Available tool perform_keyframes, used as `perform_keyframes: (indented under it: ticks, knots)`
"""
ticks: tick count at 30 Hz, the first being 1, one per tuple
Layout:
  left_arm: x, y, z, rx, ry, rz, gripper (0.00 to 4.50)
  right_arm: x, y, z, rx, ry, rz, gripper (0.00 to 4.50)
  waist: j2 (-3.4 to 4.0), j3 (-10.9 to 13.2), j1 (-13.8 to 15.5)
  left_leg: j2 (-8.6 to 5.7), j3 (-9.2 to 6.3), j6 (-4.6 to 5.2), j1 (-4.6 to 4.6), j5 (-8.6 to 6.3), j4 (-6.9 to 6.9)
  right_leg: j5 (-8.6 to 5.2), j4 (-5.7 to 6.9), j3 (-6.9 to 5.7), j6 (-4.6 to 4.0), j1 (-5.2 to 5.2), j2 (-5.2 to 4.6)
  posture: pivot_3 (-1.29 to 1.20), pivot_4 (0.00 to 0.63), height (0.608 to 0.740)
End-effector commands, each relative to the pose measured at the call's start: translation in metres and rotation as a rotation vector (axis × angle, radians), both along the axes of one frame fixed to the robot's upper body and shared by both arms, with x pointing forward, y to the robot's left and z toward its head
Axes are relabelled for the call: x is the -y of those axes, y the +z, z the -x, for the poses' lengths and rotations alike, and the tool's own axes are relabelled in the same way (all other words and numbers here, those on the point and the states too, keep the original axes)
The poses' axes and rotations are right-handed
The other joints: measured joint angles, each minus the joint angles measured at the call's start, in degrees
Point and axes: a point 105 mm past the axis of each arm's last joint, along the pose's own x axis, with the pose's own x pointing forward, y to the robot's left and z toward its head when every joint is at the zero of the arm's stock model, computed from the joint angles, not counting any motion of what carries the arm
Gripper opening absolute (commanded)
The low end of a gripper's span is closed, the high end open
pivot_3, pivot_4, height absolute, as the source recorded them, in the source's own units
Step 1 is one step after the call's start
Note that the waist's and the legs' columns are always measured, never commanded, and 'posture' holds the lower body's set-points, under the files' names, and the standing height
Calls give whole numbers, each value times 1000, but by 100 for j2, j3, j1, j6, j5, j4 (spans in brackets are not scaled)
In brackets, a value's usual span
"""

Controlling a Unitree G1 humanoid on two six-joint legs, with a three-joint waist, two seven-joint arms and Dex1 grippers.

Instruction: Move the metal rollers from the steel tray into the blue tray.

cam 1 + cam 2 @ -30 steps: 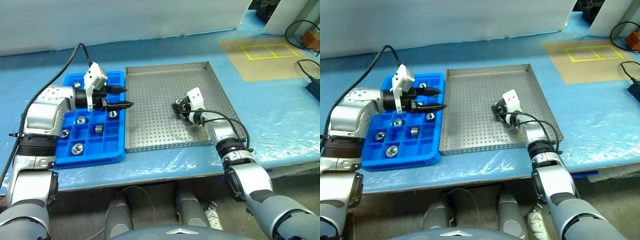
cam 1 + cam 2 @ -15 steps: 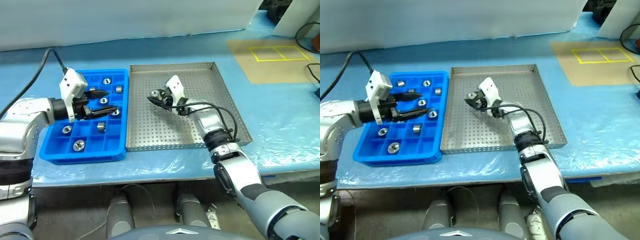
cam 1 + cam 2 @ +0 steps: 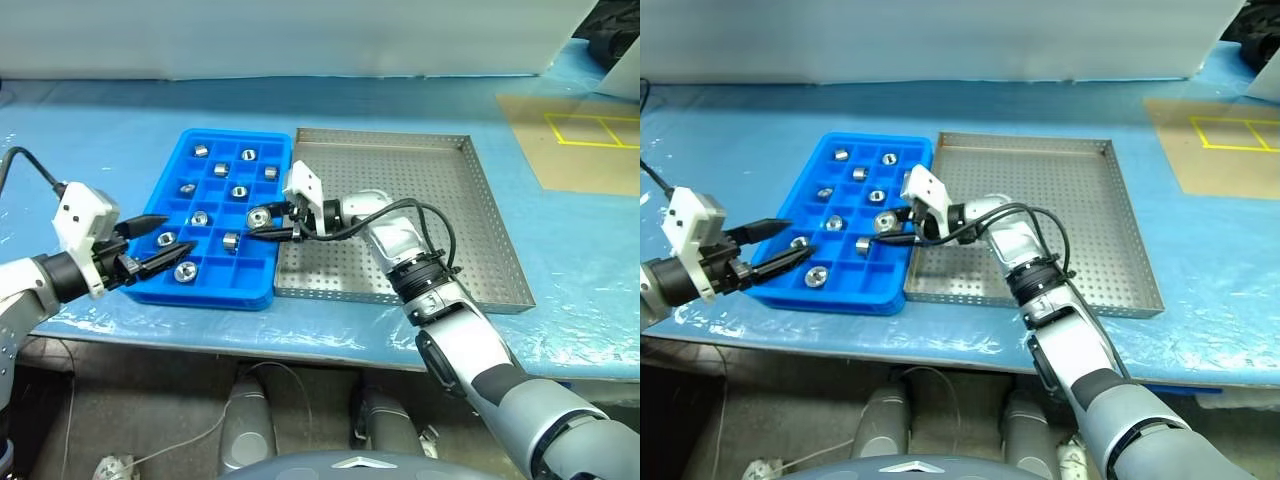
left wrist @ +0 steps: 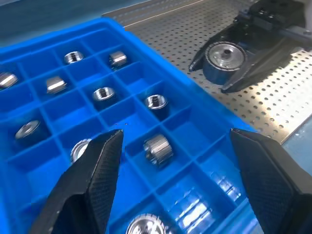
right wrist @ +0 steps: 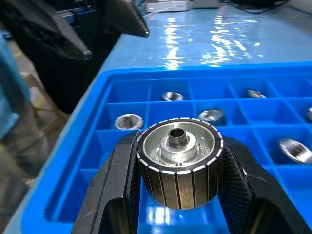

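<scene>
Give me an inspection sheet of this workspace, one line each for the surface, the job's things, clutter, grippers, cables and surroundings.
Surface: table under a blue plastic sheet.
Job's things: blue tray holds several metal rollers in separate compartments; steel tray beside it, no loose rollers seen on its floor.
Clutter: nothing seen.
Grippers: right gripper shut on a roller, over the blue tray's edge nearest the steel tray; left gripper open, holding nothing, at the blue tray's opposite edge.
Cables: black cable looped along the right forearm.
Surroundings: brown mat with yellow squares; pale wall behind.
</scene>
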Motion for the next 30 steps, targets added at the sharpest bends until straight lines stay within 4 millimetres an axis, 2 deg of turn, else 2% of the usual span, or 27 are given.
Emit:
perform_keyframes:
  ticks: [1, 5, 15, 18, 23, 26, 30]
  knots:
    - [-5, 18, 6, 58, 19, -29, 3713, -9, 6, 12, 22, 86, -9, 1721, 0, 0, 56, 0, -1, -5, 0, 3, 0, 0, 0, 0, 0, 0, 0, 257, 150, 740]
    - [-6, 20, 8, 59, 20, -31, 3713, -14, -5, 17, 5, 116, 26, 1721, 0, 0, 107, 0, -8, -16, 1, 9, 0, 0, 4, 0, 1, 0, 0, 260, 150, 740]
    - [2, 19, 3, 53, -8, -29, 3713, -5, -30, 20, -55, 119, 66, 1721, -3, -2, 105, 0, -15, -34, -2, 21, 0, 0, 4, -1, 1, -2, 7, 238, 150, 740]
    - [4, 19, 2, 53, -13, -29, 3713, -4, -31, 24, -70, 139, 62, 2704, -5, -3, 103, 9, -17, -42, 0, 26, 1, 0, 4, 0, 1, -1, 17, 231, 150, 740]
    - [2, 21, -1, 55, -15, -28, 3713, -5, -27, 18, -67, 99, 66, 4344, -5, -4, 102, 45, -17, -71, 6, 43, 1, -1, 10, -1, -3, -1, 49, 221, 150, 740]
    - [2, 21, -3, 55, -18, -28, 3713, -1, -19, 12, -35, 76, 54, 4344, -5, -4, 97, 51, -18, -82, 8, 49, 1, -1, 14, -2, -5, -2, 53, 195, 150, 740]
    - [2, 23, -6, 59, -30, -34, 3713, 17, 6, -1, 6, 12, 2, 4344, -5, -4, 110, 49, -18, -86, 5, 52, 2, -1, 14, -3, -6, 0, 52, 175, 150, 740]
